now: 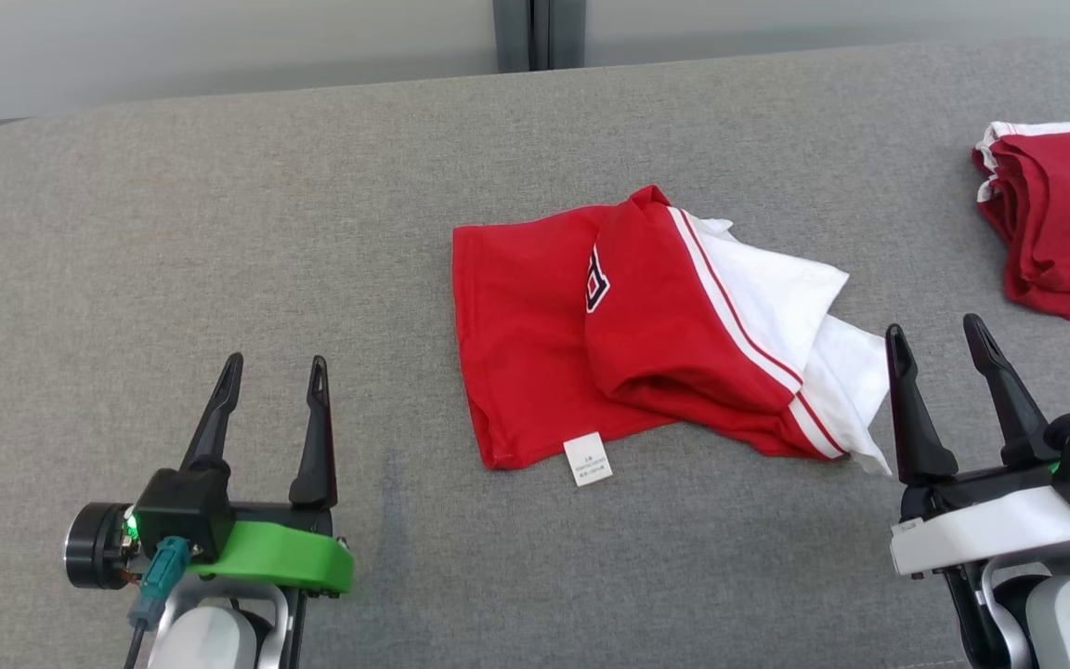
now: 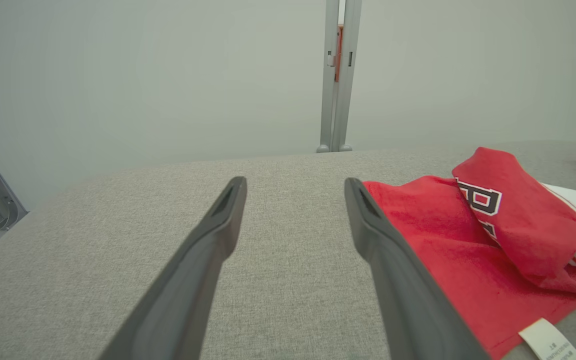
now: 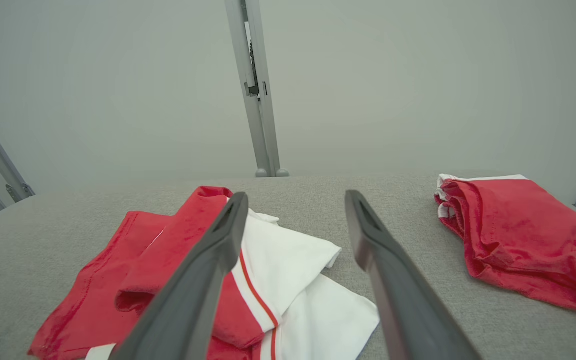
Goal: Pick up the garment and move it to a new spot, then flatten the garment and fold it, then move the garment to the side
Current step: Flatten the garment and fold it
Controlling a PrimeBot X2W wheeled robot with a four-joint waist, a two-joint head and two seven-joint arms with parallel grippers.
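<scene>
Garment [image 1: 591, 353] bunched on table [image 1: 219, 186], seemingly half-folded | left gripper [image 1: 277, 362] wide, empty | right gripper [image 1: 934, 327] wide, just beside garment

You have grey fabric-covered surface [image 1: 173, 279], far-left corner rounded. Red-and-white garment [image 1: 535, 344] lies rumpled at centre, partly folded over itself, white care label [image 1: 588, 459] at its near edge. Second red garment [image 1: 1064, 232], white-trimmed, bunched at far right, well apart from first.

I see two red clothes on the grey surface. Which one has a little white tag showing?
The middle garment, red with white cloth spilling out: its tag lies at the near edge. The other red garment, far right, shows no tag.
</scene>
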